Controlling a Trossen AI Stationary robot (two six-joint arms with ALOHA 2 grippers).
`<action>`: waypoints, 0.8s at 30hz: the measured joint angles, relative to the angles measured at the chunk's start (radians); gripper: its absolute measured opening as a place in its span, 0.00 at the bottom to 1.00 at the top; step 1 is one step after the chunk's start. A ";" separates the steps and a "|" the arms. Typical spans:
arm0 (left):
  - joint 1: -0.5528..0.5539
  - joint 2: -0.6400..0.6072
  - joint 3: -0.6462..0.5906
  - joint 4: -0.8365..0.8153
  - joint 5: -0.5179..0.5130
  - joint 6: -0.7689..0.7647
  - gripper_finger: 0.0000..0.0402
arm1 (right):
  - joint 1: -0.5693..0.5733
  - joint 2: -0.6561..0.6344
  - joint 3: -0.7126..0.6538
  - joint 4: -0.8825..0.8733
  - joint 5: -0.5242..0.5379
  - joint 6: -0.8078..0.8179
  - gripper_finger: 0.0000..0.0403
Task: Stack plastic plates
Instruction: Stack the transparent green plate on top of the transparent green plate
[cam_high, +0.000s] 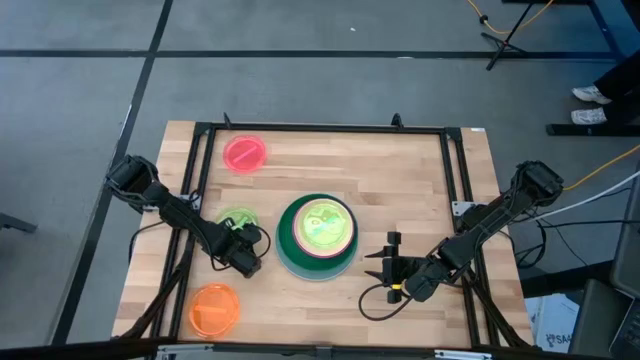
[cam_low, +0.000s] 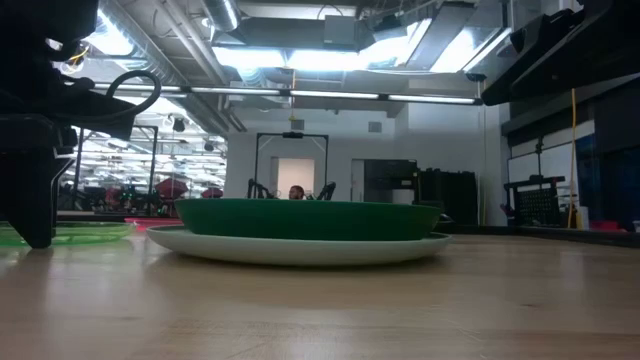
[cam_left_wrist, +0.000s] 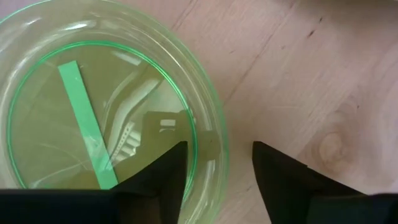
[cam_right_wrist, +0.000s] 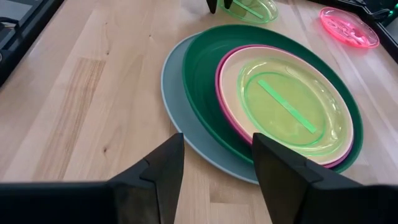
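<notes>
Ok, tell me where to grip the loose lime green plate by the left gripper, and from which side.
Grip the lime green plate at its thin raised rim on the side toward the stack. The left gripper is open with that rim between its fingers, one over the plate, one over bare table. The plate lies flat, so probably only the rim offers an edge to pinch.

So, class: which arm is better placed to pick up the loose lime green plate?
Left. Its open pincer straddles the lime green plate's rim, while the right pincer waits beyond the stack.
</notes>
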 joint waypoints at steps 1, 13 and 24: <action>0.000 0.000 0.000 0.002 0.000 0.000 0.41 | 0.000 0.000 0.000 0.000 0.000 0.000 0.45; 0.000 0.001 -0.002 0.014 -0.006 0.019 0.15 | 0.000 0.000 0.000 0.000 0.000 0.009 0.45; 0.001 0.002 -0.004 0.005 -0.034 0.021 0.01 | 0.000 0.000 0.000 -0.007 0.010 0.023 0.45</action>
